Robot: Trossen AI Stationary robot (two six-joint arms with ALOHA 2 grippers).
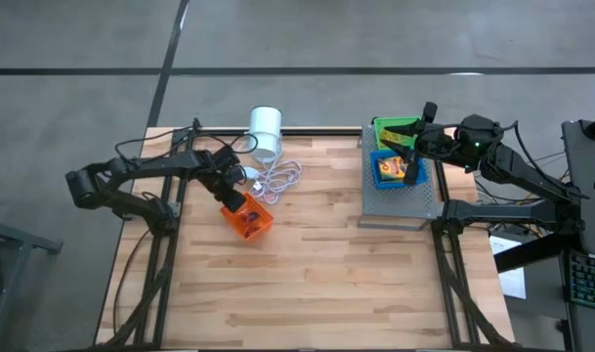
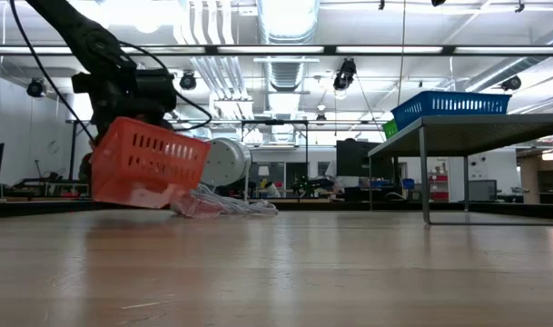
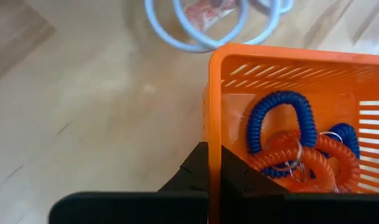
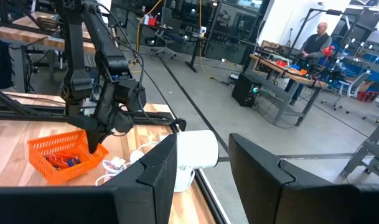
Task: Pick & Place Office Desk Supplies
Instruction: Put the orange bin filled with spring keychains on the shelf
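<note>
Left gripper (image 1: 236, 200) clamps the tilted orange basket's (image 1: 250, 219) rim beside the white cord (image 1: 277, 178); right gripper (image 1: 411, 156), fingers apart, hovers over the grey tray (image 1: 400, 205).

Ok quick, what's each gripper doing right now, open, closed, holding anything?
Left gripper: shut on the rim of the orange basket, which is tilted.
Right gripper: open, holding nothing, above the blue basket on the grey tray.

bands (image 3: 289, 149) in basket (image 1: 247, 217), cylinder (image 1: 265, 130) behind
</note>
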